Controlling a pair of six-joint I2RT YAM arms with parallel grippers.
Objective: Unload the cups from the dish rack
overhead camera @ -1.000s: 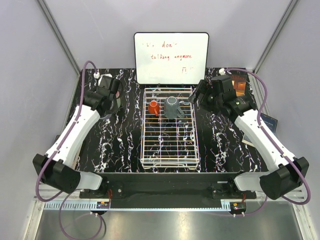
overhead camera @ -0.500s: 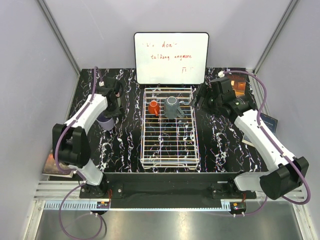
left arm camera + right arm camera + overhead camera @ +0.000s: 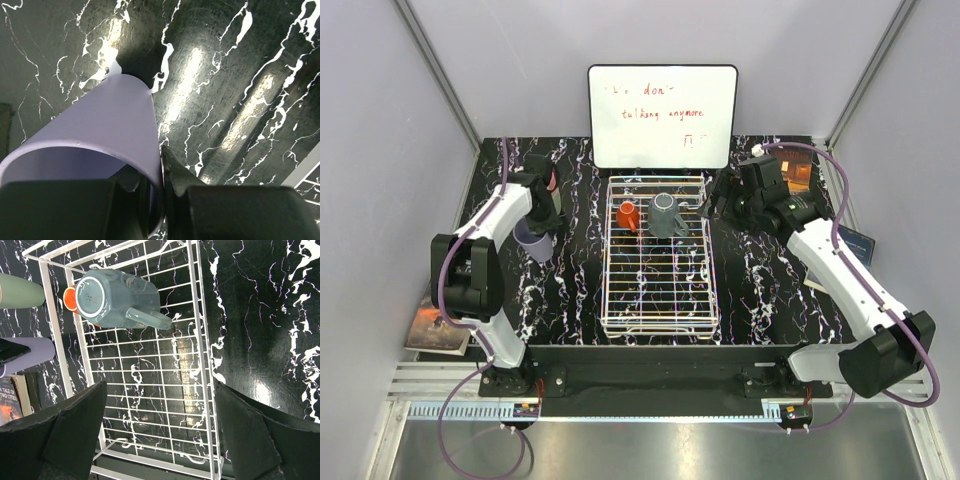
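The white wire dish rack (image 3: 658, 290) lies mid-table. In its far end are the small orange-red cup (image 3: 627, 214) and the dark grey mug (image 3: 666, 214), handle pointing right. The right wrist view shows the mug (image 3: 117, 297) with the orange-red cup (image 3: 69, 299) mostly hidden behind it. My left gripper (image 3: 544, 205) is shut on the rim of the tall lavender cup (image 3: 533, 241), left of the rack. One finger is inside the cup (image 3: 100, 135) and one outside (image 3: 175, 175); its base is at or near the tabletop. My right gripper (image 3: 160, 430) is open and empty above the rack's right side. A pale green cup (image 3: 20, 290) stands left of the rack.
The whiteboard (image 3: 662, 115) with red writing stands behind the rack. A book (image 3: 435, 330) lies off the table's left edge, another dark book (image 3: 855, 245) at the right edge. An orange-brown object (image 3: 800, 170) sits at the back right corner. Grey walls close both sides.
The left arm has folded back, elbow swinging toward the back right, and the lavender cup has come down beside the rack. The right gripper has shifted slightly toward the front.
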